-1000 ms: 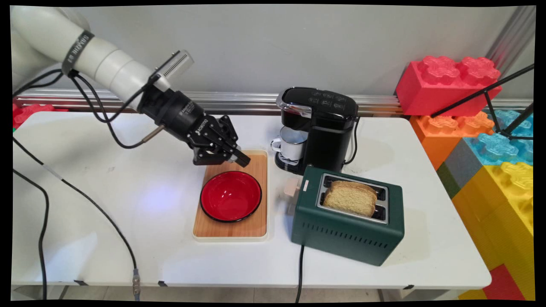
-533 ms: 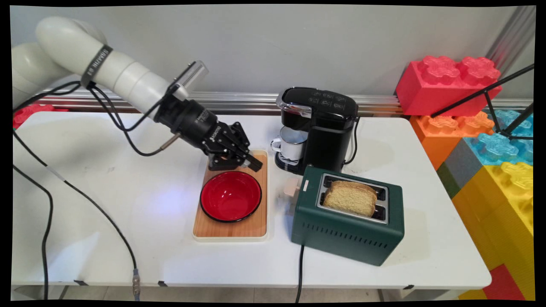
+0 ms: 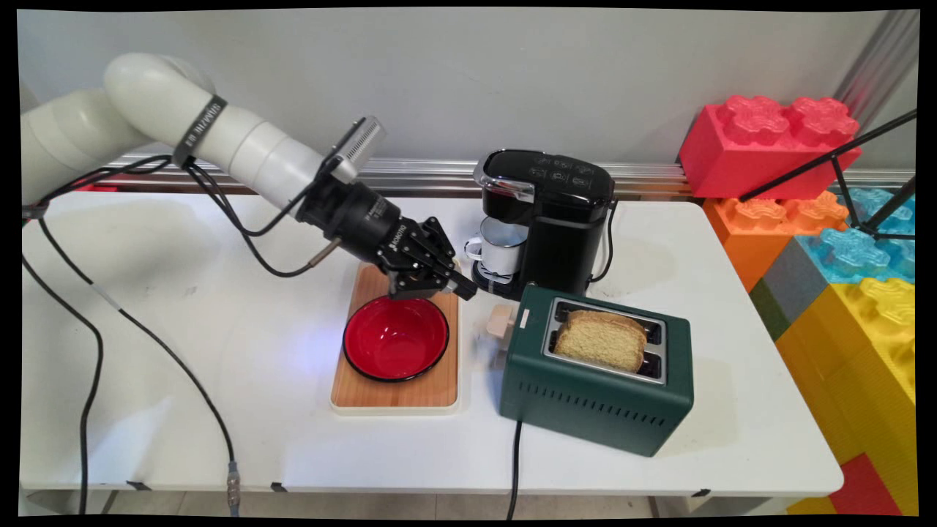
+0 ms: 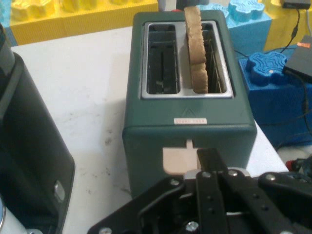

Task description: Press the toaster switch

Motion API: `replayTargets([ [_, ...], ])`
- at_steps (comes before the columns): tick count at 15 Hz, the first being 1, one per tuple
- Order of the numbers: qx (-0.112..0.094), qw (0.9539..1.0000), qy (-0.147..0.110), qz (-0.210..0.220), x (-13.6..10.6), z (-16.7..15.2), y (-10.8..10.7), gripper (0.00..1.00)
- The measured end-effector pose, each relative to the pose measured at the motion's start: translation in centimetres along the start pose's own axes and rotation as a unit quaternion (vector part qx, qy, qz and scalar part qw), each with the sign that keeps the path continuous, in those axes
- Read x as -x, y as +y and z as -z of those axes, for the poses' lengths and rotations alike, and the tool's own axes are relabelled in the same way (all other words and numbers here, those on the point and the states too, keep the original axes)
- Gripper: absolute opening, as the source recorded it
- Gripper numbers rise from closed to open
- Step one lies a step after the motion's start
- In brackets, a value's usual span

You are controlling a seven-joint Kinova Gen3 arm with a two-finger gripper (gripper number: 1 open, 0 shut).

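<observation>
My black gripper (image 3: 463, 289) is shut and holds nothing. It hangs over the far right corner of the wooden tray (image 3: 395, 393), just above the rim of the red bowl (image 3: 395, 338). In the hand view the gripper (image 4: 209, 158) points at the green toaster (image 4: 190, 131), and its tip lies close to the beige lever (image 4: 176, 161) on the toaster's end. In the main view that lever (image 3: 501, 322) sits a short way right of and below the tip. A slice of bread (image 3: 600, 340) stands in one slot of the toaster (image 3: 596, 399); the other slot is empty.
A black coffee machine (image 3: 556, 219) stands behind the toaster with a white mug (image 3: 501, 254) under its spout, close to the gripper. Large coloured toy blocks (image 3: 842, 241) line the table's right side. Black cables hang over the left of the table (image 3: 183, 329).
The arm has swung to the right. The shut gripper went from the middle of the tray's far edge to its far right corner, nearer the toaster's lever and the mug.
</observation>
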Motion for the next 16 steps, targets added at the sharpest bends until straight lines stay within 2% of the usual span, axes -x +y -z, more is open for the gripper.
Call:
replayTargets([
  [16, 0.006, 0.9998, 0.016, 0.008, 1.2, -4.5, -1.0, 0.00],
])
